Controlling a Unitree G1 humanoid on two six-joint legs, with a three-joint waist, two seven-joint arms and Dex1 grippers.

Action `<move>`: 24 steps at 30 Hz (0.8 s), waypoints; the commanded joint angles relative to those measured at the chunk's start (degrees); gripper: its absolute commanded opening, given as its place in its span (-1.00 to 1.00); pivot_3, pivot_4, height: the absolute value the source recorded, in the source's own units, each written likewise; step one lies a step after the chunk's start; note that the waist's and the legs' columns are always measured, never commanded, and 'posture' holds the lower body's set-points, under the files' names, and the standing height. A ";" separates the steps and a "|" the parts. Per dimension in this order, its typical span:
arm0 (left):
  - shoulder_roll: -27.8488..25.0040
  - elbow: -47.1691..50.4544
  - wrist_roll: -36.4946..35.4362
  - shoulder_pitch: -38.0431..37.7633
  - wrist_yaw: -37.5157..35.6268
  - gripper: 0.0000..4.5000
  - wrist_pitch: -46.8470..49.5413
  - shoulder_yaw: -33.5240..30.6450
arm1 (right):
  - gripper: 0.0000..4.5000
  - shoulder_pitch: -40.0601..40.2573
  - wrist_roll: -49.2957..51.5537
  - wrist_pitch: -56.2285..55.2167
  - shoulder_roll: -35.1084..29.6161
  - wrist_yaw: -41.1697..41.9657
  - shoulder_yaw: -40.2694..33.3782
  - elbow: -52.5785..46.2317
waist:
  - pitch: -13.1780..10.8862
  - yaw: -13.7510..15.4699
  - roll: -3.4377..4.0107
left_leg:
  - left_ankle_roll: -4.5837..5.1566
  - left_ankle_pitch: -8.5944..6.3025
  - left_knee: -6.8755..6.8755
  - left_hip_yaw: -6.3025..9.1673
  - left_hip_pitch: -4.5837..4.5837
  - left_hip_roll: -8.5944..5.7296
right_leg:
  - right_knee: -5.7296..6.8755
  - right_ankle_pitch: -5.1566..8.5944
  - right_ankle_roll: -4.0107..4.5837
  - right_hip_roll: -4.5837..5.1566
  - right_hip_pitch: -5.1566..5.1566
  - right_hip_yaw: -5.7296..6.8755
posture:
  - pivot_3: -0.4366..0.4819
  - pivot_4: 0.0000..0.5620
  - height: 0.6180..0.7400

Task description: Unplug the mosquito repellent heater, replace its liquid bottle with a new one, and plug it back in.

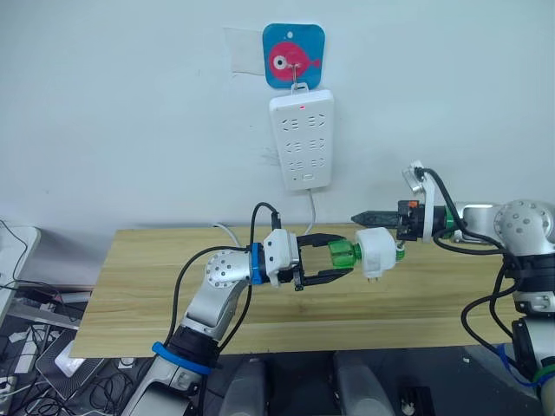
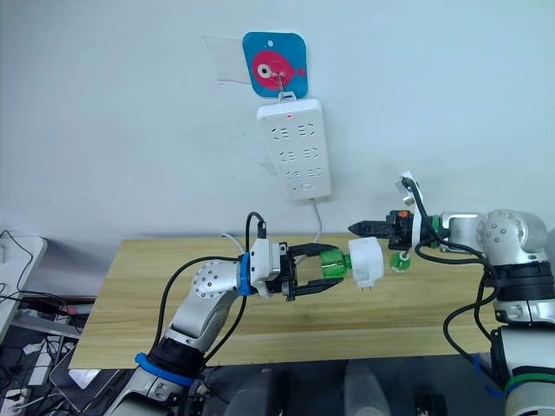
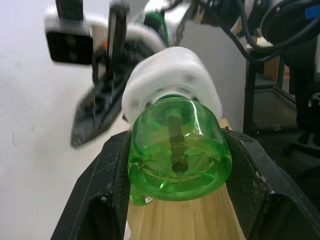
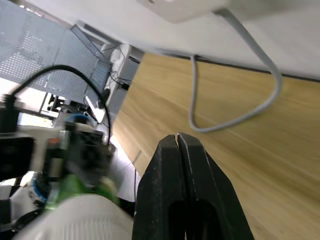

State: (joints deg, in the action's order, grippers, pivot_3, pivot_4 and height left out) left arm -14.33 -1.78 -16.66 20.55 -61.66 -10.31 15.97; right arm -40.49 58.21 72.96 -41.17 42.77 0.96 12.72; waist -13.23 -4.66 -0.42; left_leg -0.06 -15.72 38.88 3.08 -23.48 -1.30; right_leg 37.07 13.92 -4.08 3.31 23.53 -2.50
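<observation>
Your main risk here is the heater [image 1: 376, 253] getting loose in mid-air; it hangs above the table [image 1: 156, 286], between your two arms, and if the bottle [image 1: 343, 254] unscrews or pulls free before either side has a firm hold, the white body can drop onto the wood and land on its prongs. A second risk, as I judge it, is twisting off-axis; the bottle neck sits inside the heater, and a skewed pull could jam the thread or spill liquid.

Your left gripper [image 1: 334, 256] has its two black fingers on either side of the green bottle, closed on it; the left wrist view shows the bottle [image 3: 177, 150] pressed between both pads, with the heater's white shell [image 3: 170, 75] just beyond it. So the heater sits directly ahead of that hand, joined to what it holds.

Your right gripper [image 1: 360, 216] reaches in from the other side; its fingers [image 4: 185, 185] are pressed together with nothing between them, tips lying just above the heater's top, and I cannot tell whether they touch it. That means the heater may not be braced on that side; watch for it spinning with the bottle instead of parting from it.

The power strip [image 1: 301, 139] hangs on the wall behind, well apart from the heater, its cord [image 4: 235, 107] trailing down toward the table.
</observation>
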 commanded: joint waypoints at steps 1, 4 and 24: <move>0.13 3.50 -1.00 -0.50 0.98 0.00 -0.08 -0.48 | -0.98 2.16 -1.70 0.23 -0.71 4.45 -0.27 -1.42 | 0.00 0.01 0.00 | 0.00 0.00 0.00 0.02 0.00 0.00 | 0.00 0.00 0.00 0.00 0.00 0.00 | -0.31 -0.22 1.00; 0.05 3.18 -0.77 -0.41 2.11 0.00 0.15 -1.19 | -0.98 6.50 -0.20 3.96 -2.50 7.33 -0.52 -5.65 | 0.00 0.17 0.00 | 0.00 0.00 0.00 0.04 0.00 0.00 | 0.00 0.00 0.00 0.00 -0.01 0.01 | -0.30 -0.21 1.00; -0.57 -0.40 -0.08 1.19 1.94 0.00 0.09 -0.29 | -0.98 4.44 38.61 16.81 -8.31 -6.66 -9.24 -11.11 | -0.02 -0.28 -0.01 | 0.00 0.00 0.02 -0.02 0.04 0.01 | 0.03 0.00 0.00 -0.02 -0.05 -0.02 | -0.43 -0.22 1.00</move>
State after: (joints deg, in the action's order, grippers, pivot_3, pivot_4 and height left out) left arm -15.35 -3.21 -16.37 20.85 -59.31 -9.20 15.50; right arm -34.85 92.35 91.09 -49.27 38.96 -8.08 0.74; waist -13.24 -4.94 -0.43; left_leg -0.06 -15.72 38.91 3.08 -23.44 -1.29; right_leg 37.10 13.93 -4.08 3.29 23.48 -2.50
